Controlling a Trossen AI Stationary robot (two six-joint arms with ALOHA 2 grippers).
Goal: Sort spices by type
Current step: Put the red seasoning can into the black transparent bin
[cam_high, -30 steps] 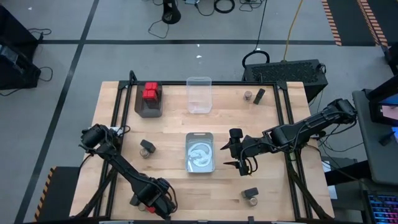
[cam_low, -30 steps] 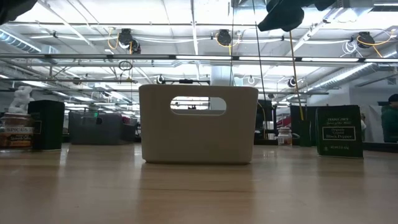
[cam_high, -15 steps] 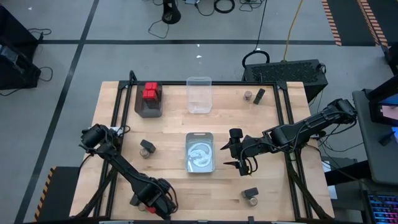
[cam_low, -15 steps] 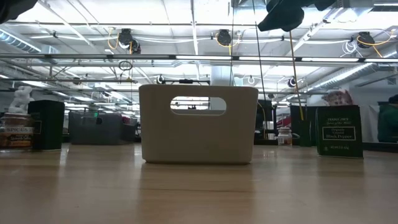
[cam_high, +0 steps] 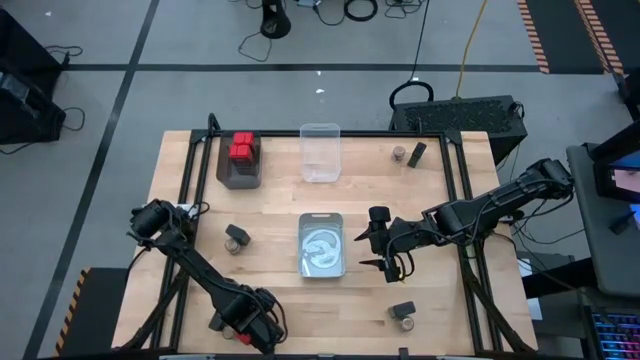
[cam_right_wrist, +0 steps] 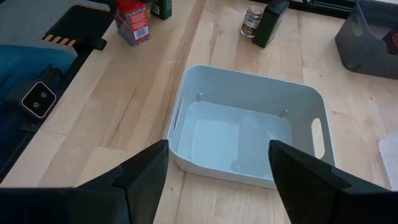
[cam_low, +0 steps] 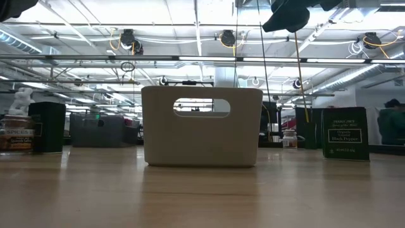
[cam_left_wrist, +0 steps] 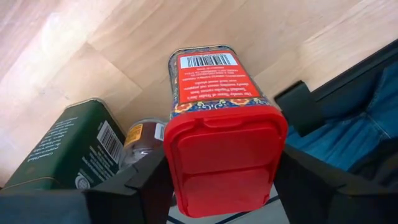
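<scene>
Two end effectors: left [cam_left_wrist: 217,186] astride red box [cam_left_wrist: 221,124]; right [cam_right_wrist: 217,180] parted high beside bin [cam_right_wrist: 249,127].
</scene>
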